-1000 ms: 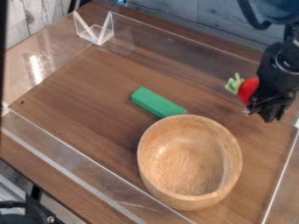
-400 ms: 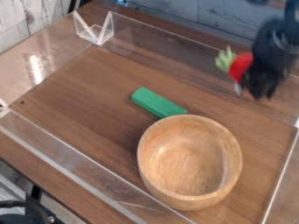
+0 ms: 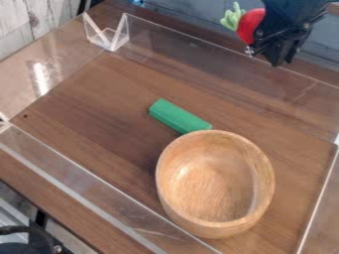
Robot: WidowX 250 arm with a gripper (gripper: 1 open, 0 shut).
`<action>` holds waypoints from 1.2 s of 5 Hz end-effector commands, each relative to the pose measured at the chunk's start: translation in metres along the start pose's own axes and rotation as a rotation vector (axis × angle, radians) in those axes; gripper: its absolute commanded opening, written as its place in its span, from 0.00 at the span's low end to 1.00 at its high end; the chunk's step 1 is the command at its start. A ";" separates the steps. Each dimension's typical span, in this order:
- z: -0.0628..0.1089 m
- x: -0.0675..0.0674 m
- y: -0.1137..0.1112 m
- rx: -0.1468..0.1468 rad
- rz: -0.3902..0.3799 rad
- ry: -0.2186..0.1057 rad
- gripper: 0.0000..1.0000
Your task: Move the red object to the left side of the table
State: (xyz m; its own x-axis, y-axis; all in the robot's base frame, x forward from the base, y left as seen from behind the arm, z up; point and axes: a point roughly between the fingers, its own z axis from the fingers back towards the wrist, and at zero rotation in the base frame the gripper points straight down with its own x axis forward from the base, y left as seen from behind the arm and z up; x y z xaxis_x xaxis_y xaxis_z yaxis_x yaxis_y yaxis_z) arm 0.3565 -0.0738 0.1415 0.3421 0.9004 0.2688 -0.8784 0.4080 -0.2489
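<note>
The red object was seen held in the closed tool, carried in the air above the far edge of the counter, near its far right corner, with its green top turned toward the left of the view. The object sat at the tool's left side, so the side toward which it was to be taken was already faced by it. The left edge of the counter lay well apart from it, across the whole width. Between the two, on the wood, a green block lay slanted near the middle and a bowl stood near the front right. The far strip appeared bare apart from a clear stand at the far left corner, so a leftward carry was judged likely to pass unobstructed.
</note>
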 end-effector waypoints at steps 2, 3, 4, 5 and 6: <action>-0.009 0.031 0.005 -0.050 0.000 -0.011 0.00; -0.014 0.031 0.006 -0.038 0.030 -0.015 0.00; -0.017 0.031 0.008 -0.024 0.054 -0.024 0.00; -0.015 0.036 0.008 -0.016 0.068 -0.029 0.00; -0.014 0.043 0.007 -0.010 0.083 -0.032 0.00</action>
State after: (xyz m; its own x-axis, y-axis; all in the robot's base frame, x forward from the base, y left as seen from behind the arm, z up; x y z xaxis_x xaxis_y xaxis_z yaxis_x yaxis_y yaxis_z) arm 0.3623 -0.0307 0.1207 0.2743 0.9235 0.2682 -0.9125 0.3380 -0.2306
